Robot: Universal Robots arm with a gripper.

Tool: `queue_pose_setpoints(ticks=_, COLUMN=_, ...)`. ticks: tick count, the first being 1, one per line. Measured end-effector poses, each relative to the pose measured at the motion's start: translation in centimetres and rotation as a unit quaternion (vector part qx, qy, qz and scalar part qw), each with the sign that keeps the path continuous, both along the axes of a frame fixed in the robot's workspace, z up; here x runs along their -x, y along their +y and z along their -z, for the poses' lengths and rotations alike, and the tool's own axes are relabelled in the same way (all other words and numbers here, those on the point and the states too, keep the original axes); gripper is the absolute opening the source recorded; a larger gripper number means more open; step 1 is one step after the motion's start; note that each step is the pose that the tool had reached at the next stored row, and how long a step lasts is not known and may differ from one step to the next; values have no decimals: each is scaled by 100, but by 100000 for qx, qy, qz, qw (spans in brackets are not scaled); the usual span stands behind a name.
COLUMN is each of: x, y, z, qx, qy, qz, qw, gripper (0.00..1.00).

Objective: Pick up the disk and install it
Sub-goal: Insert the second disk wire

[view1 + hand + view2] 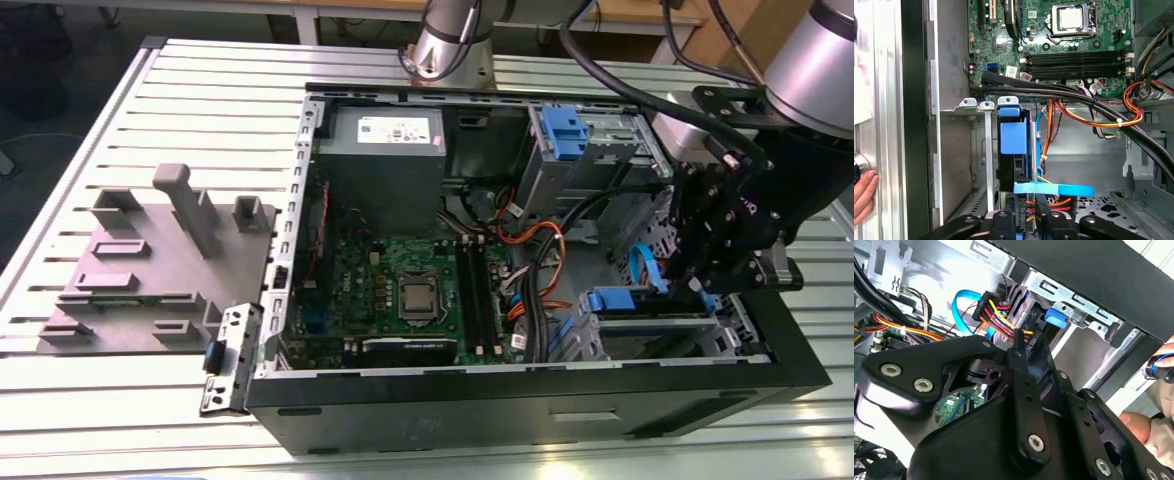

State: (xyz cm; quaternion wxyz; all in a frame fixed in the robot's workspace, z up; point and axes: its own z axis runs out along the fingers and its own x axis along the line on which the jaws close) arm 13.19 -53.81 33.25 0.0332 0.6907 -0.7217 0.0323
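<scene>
While the disk [1013, 150] sits in its bay — cables crowding close, gripper [1026, 220] just behind, grip state unclear

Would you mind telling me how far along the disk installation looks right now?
The disk already sits in the drive bay of the open computer case, its blue carrier showing. The gripper hangs right at it. Whether it is fully seated and released cannot be told.

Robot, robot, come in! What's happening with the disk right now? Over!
Gripper down inside the computer case, by the drive bay. Disk sits edge-on in the bay, blue carrier showing. Cables run close beside it. Person's hand outside the case.
</scene>
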Motion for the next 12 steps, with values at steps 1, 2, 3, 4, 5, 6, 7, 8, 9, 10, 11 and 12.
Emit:
queue_pose_setpoints(ticks=1, x=-3, y=0, z=0, qx=0, qy=0, qz=-1, qw=100000, gripper=30)
queue_pose_setpoints(ticks=2, x=-9, y=0, z=0, qx=0, qy=7, qz=-8, qw=100000, gripper=30)
queue_pose_setpoints(ticks=3, x=-19, y=0, z=1, qx=-7, qy=32, qz=-2, qw=100000, gripper=30)
queue_pose_setpoints(ticks=4, x=-32, y=0, z=1, qx=-4, qy=65, qz=1, qw=100000, gripper=30)
queue_pose_setpoints(ticks=5, x=-44, y=0, z=0, qx=4, qy=92, qz=-1, qw=100000, gripper=30)
queue_pose_setpoints(ticks=6, x=-57, y=0, z=0, qx=-1, qy=119, qz=-3, qw=100000, gripper=30)
queue_pose_setpoints(ticks=7, x=-67, y=0, z=2, qx=-7, qy=146, qz=2, qw=100000, gripper=30)
queue_pose_setpoints(ticks=8, x=-73, y=1, z=7, qx=-14, qy=175, qz=-1, qw=100000, gripper=30)
queue_pose_setpoints(ticks=9, x=-76, y=1, z=13, qx=-13, qy=214, qz=-2, qw=100000, gripper=30)
queue_pose_setpoints(ticks=10, x=-78, y=1, z=15, qx=3, qy=271, qz=-1, qw=100000, gripper=30)
queue_pose_setpoints(ticks=11, x=-77, y=1, z=15, qx=9, qy=292, qz=5, qw=100000, gripper=30)
queue_pose_setpoints(ticks=12, x=-77, y=1, z=15, qx=10, qy=293, qz=6, qw=100000, gripper=30)
